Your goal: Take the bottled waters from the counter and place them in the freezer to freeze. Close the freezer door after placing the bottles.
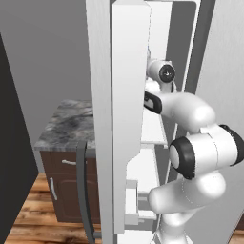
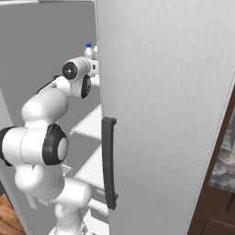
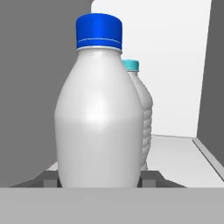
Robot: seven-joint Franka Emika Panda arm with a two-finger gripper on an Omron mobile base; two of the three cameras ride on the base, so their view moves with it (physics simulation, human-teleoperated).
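Gripper (image 3: 99, 180) I've got clamped on blue-capped bottle (image 3: 99, 113), teal-capped bottle (image 3: 141, 114) right behind it, freezer shelf (image 3: 179, 153) beneath, open freezer door (image 1: 126, 114) flanking my arm.

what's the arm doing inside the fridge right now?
The arm is reaching into the open freezer. Its gripper is shut on the blue-capped bottle, fingers on either side of its base, at a white shelf. The teal-capped bottle stands just behind it on that shelf, so this looks like the second placement. The freezer door is open, not yet closed.
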